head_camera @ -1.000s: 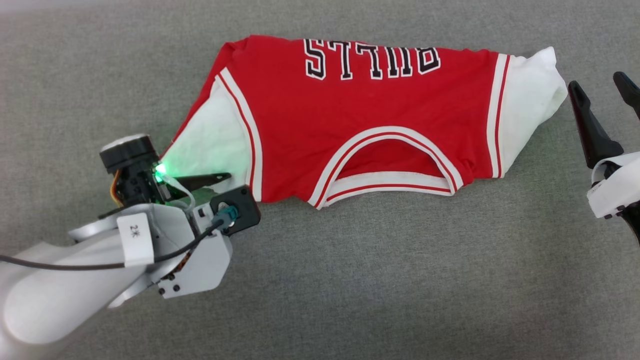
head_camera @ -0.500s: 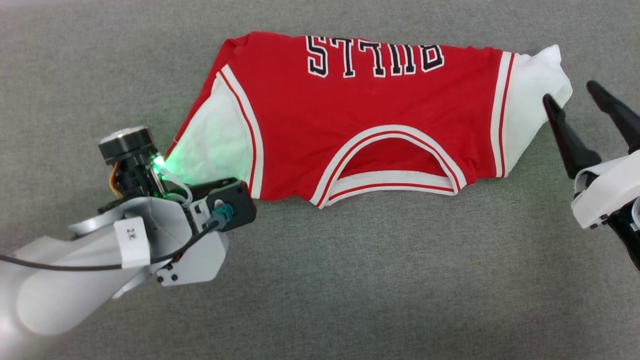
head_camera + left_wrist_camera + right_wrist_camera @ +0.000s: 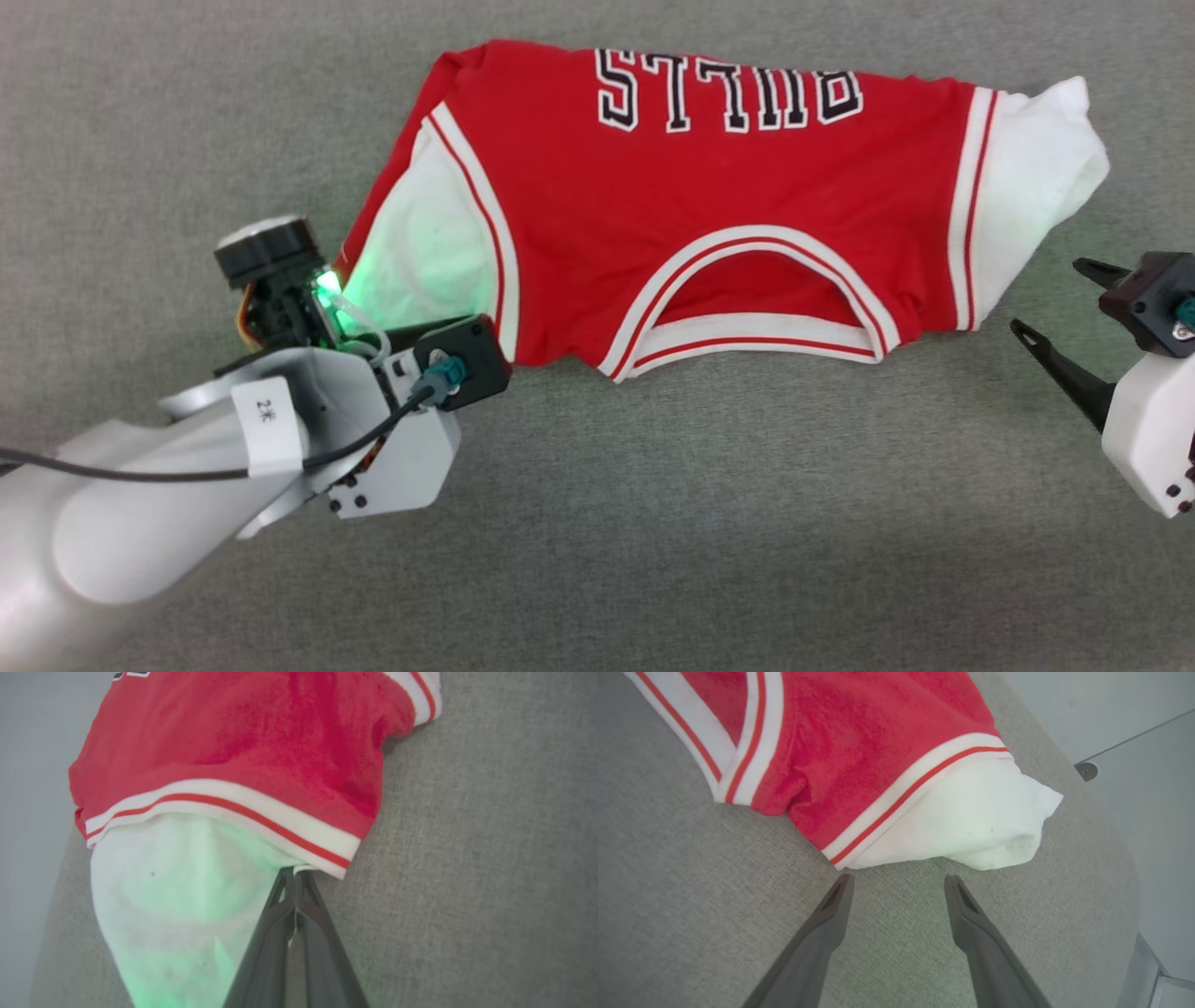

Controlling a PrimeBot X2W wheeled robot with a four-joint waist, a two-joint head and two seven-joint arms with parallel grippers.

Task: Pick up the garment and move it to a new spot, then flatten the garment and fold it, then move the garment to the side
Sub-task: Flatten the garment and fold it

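Left gripper newly pinched onto garment sleeve edge.

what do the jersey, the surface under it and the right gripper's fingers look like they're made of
The garment: soft knit cloth, matte, with a slightly fuzzy nap in the wrist views; ribbed-looking striped trim.
The surface: grey woven fabric, matte, fine weave grain visible.
The right gripper, its fingers: dark, smooth, matte, probably moulded plastic, though the look leaves that open.

garment: matt knit cloth | table cover: rough grey woven fab. | left hand: dk matt plastic
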